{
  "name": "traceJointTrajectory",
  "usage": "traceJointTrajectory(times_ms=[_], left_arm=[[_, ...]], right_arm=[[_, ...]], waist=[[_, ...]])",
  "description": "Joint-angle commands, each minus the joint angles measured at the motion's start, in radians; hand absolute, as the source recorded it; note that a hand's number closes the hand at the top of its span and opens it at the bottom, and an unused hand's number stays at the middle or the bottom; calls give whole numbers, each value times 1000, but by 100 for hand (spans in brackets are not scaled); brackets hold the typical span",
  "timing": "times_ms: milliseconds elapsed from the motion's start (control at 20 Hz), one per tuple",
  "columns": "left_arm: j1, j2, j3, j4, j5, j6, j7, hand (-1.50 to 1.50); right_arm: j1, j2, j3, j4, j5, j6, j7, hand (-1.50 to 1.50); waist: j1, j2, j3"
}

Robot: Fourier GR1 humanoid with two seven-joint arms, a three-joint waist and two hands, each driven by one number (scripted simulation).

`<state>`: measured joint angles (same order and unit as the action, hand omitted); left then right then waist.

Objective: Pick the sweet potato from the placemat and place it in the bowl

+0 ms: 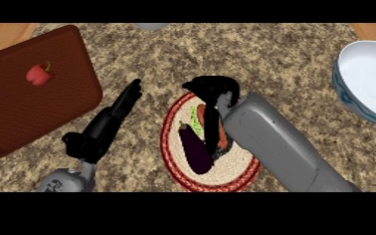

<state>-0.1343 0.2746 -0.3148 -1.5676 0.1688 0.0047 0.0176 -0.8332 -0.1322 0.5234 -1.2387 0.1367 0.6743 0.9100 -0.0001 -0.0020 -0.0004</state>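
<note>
A speckled stone counter point(279, 55) is seen from above. At the far left, close to the left hand but well away from the right, lies a dark brown board point(44, 109) with a small red pepper point(40, 74) on it. Just right of the board is the left hand point(110, 122), resting flat on the counter with its fingers straight and pointing up and to the right, holding nothing. To the right of that hand, near it but apart from it, is a round placemat point(220, 174) with a red rim. On the mat, a dark purple eggplant point(195, 152) lies nearest the left hand, with a small green vegetable point(195, 118) beside it. Next comes the orange sweet potato point(201, 113), on the mat directly under the right hand point(214, 90). That hand bends down over the mat with its fingers over the sweet potato, so only strips of orange show beside a black finger. Far to the right of this hand, at the edge, is a white bowl point(360, 74).
</note>
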Motion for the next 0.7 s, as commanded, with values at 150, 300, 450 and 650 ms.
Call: traceJointTrajectory(times_ms=[150, 300, 450, 650], left_arm=[[-15, -22, 43, 11, -17, -17, 16, 0], [-15, -2, 70, -9, -4, -63, 28, 0], [1, -31, 48, -18, -49, -43, 28, 0], [23, -76, 37, -11, -76, -38, 15, 0]], right_arm=[[106, 21, 42, -148, 149, -38, 62, -150], [108, -28, 7, -101, 216, -19, -51, -150], [149, 4, 49, -134, 297, -37, -27, -150], [198, -18, 11, -172, 351, -7, -34, -150]], waist=[[-1, 0, 0], [3, 2, 0], [4, 1, 0], [2, 1, 0]])
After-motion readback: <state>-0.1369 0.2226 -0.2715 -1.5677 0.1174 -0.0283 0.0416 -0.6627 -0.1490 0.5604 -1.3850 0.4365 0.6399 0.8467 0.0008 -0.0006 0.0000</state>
